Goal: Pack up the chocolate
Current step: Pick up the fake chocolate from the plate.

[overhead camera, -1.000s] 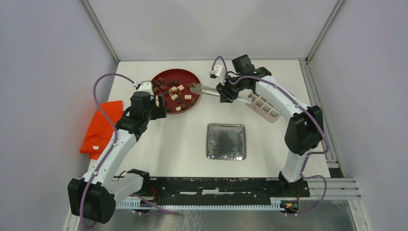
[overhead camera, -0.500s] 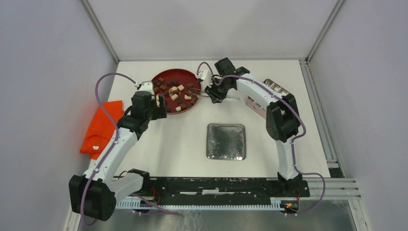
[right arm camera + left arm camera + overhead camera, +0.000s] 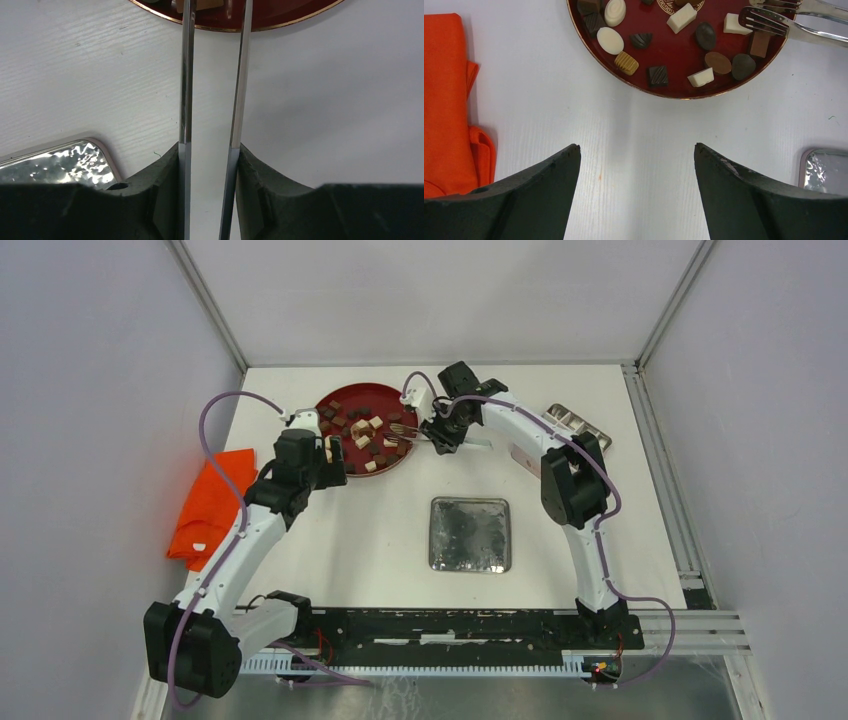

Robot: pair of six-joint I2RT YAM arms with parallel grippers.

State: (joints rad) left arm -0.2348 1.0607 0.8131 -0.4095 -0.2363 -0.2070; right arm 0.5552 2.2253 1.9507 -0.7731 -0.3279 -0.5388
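ok so the main change over the last second: the right arm (image 3: 520, 425) comes down from just right of the plate, where it was already reaching in. Now it's reaching a bit further left, pushing the tongs (image 3: 774, 25) further over the red plate (image 3: 674, 95). A second ago the forked tips were only at the plate's right edge, now they're in over the chocolate (image 3: 610, 40) on that side, right by a cream square and a brown block. So I'd say the pick is about to happen rather than done. Every piece I can see is on the plate, and the box is too small in view to check. The right gripper (image 3: 210, 155) is clamped on the tong handles, squeezing them partway so the two blades run nearly parallel with a narrow gap. There's a pale bit between the tips in the wrist view but I can't tell if it's actually pinched. The left gripper (image 3: 636, 147) hasn't budged, jaws wide with nothing in them, hovering over bare table just on the near side of the plate, orange cloth (image 3: 444, 75) off to its left
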